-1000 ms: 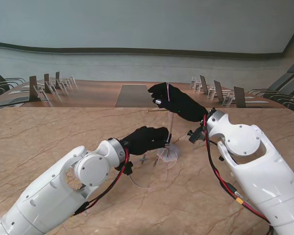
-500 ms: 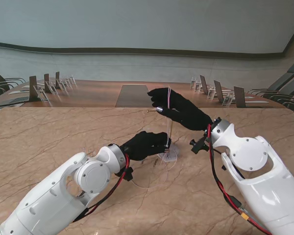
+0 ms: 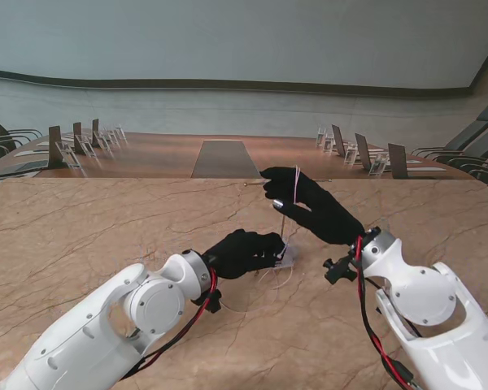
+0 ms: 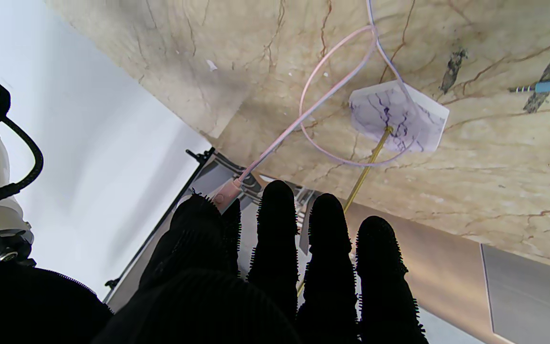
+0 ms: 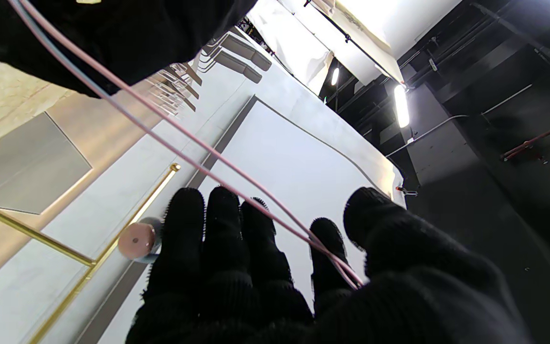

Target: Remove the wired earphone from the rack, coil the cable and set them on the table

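Note:
The rack is a thin gold pole [image 3: 284, 223] on a white marble-patterned base [image 3: 285, 258], with a gold crossbar [image 5: 132, 212] at its top. My right hand [image 3: 313, 210] hovers beside the top of the pole, part open around the pink earphone cable [image 5: 237, 191], which runs between thumb and fingers. A pink earbud [image 5: 136, 240] lies against a fingertip. My left hand [image 3: 244, 250] rests low by the base, its thumb and forefinger pinching the cable's pink inline piece [image 4: 225, 193]. The cable loops [image 4: 313, 102] around the base [image 4: 399, 117]. The blue jack plug [image 4: 542, 87] lies on the marble.
The marble table [image 3: 106, 219] spreads wide on both sides of the rack. A thin slack loop of cable [image 3: 256, 296] lies on it nearer to me than the base. A long conference table with chairs [image 3: 220, 154] stands beyond the far edge.
My right hand has come nearer to me and to the right, carrying the cable and earbud away from the crossbar. My left hand has drawn slightly nearer, staying by the base.

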Motion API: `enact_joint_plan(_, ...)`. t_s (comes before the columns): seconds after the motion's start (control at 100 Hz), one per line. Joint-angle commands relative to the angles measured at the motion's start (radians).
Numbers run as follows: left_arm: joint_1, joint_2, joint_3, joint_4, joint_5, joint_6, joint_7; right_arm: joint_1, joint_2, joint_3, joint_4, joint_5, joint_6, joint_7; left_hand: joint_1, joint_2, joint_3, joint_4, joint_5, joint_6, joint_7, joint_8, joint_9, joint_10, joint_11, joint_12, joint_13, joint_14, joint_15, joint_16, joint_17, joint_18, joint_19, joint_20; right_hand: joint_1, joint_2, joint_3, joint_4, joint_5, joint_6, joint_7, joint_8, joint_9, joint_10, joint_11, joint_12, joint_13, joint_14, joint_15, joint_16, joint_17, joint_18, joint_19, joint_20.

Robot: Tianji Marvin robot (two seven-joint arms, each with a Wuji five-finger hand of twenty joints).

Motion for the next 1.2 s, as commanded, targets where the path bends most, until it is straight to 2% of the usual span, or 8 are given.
enact_joint_plan(0.0, 0.020, 0.000, 0.011, -0.005, 0.002, 0.013, -0.007, -0.031, -0.005, -0.001, -0.008, -0.004, -0.001, -0.005, 0.053, -0.013, -0.001, -0.008, -0.020, -0.013, 0.020, -0.014, -0.010, -0.013, -0.021, -0.004, 0.005, -0.017, -0.008, -0.018, -0.019, 0.011, -0.013, -0.011, 0.045, 0.040, -0.003, -0.033, -0.025, -0.029, -0.009, -0.001, 0.004, -0.024, -0.003, -0.004, 0.017, -0.024, -0.004, -0.006, 0.005, -0.044, 0.010, -0.004)
enact_joint_plan(0.27, 0.036, 0.000, 0.045, 0.007, 0.009, 0.043, -0.002, -0.104, -0.013, 0.001, -0.020, -0.015, -0.014, -0.052, 0.052, -0.016, -0.003, -0.008, -0.022, -0.014, 0.020, -0.020, -0.015, -0.014, -0.036, -0.018, 0.003, -0.020, -0.025, -0.033, -0.025, 0.012, -0.031, -0.021, 0.050, 0.033, 0.008, -0.036, -0.023, -0.046, 0.003, 0.010, -0.003, -0.017, -0.001, 0.002, 0.013, -0.013, -0.003, -0.004, 0.002, -0.037, 0.006, -0.006)
enact_joint_plan(0.44, 0.032, -0.003, 0.063, 0.026, 0.001, 0.058, 0.005, -0.119, -0.018, -0.006, -0.014, -0.014, -0.024, -0.077, 0.029, -0.053, -0.001, -0.003, -0.030, -0.021, 0.022, -0.029, -0.020, -0.015, -0.048, -0.029, -0.001, -0.025, -0.045, -0.052, -0.028, 0.010, -0.042, -0.028, 0.056, 0.029, 0.020, -0.038, -0.024, -0.044, 0.011, 0.014, 0.000, -0.019, 0.003, 0.005, 0.020, -0.017, 0.001, -0.002, 0.007, -0.039, 0.010, -0.004)
enact_joint_plan(0.66, 0.025, -0.009, 0.078, 0.053, -0.007, 0.066, 0.022, -0.120, -0.022, -0.027, 0.000, -0.004, -0.010, -0.087, -0.013, -0.097, 0.007, 0.002, -0.040, -0.026, 0.025, -0.033, -0.029, -0.020, -0.056, -0.050, -0.006, -0.026, -0.054, -0.065, -0.034, 0.010, -0.051, -0.031, 0.064, 0.018, 0.041, -0.042, -0.025, -0.039, 0.008, 0.013, -0.029, 0.008, 0.020, 0.014, 0.017, -0.002, 0.007, 0.002, 0.010, -0.034, 0.012, -0.003)
enact_joint_plan(0.76, 0.020, -0.013, 0.087, 0.066, -0.014, 0.071, 0.031, -0.118, -0.026, -0.038, 0.008, -0.003, -0.004, -0.099, -0.027, -0.110, 0.012, 0.004, -0.042, -0.032, 0.000, -0.057, -0.032, -0.019, -0.059, -0.075, -0.008, -0.025, -0.060, -0.073, -0.034, 0.012, -0.054, -0.032, 0.063, 0.008, 0.065, -0.048, -0.024, -0.037, 0.022, 0.022, -0.045, 0.045, 0.048, 0.024, 0.038, 0.039, 0.032, 0.013, 0.014, -0.006, 0.016, -0.002)
enact_joint_plan(0.87, 0.011, -0.017, 0.100, 0.080, -0.018, 0.072, 0.038, -0.117, -0.028, -0.048, 0.014, -0.013, 0.002, -0.109, -0.017, -0.113, 0.018, 0.002, -0.022, -0.046, -0.018, -0.077, -0.019, -0.019, -0.068, -0.090, -0.003, -0.022, -0.069, -0.082, -0.034, 0.015, -0.054, -0.032, 0.071, -0.004, 0.087, -0.054, -0.019, -0.032, 0.048, 0.035, -0.063, 0.046, 0.070, 0.031, 0.030, 0.032, 0.042, 0.018, 0.021, -0.017, 0.018, -0.002)
enact_joint_plan(0.99, 0.001, -0.024, 0.114, 0.099, -0.024, 0.073, 0.054, -0.115, -0.029, -0.058, 0.024, 0.007, 0.009, -0.107, 0.014, -0.108, 0.019, 0.000, 0.015, -0.065, -0.032, -0.097, 0.025, -0.019, -0.085, -0.086, 0.021, -0.017, -0.082, -0.102, -0.028, 0.023, -0.053, -0.032, 0.073, -0.021, 0.127, -0.063, -0.020, -0.028, 0.139, 0.069, -0.085, 0.037, 0.074, 0.027, 0.011, 0.017, 0.029, 0.013, 0.027, -0.038, 0.006, -0.008)
enact_joint_plan(1.19, -0.009, -0.029, 0.127, 0.114, -0.027, 0.075, 0.067, -0.111, -0.035, -0.077, 0.041, 0.010, 0.003, -0.128, 0.090, -0.059, 0.017, -0.005, 0.072, -0.085, -0.033, -0.113, 0.103, -0.023, -0.097, -0.068, 0.064, -0.009, -0.074, -0.117, -0.006, 0.024, -0.028, -0.027, 0.078, -0.036, 0.163, -0.069, -0.018, -0.044, 0.200, 0.074, -0.111, 0.011, 0.073, 0.023, -0.028, -0.005, 0.029, 0.014, 0.002, -0.061, -0.007, -0.013)
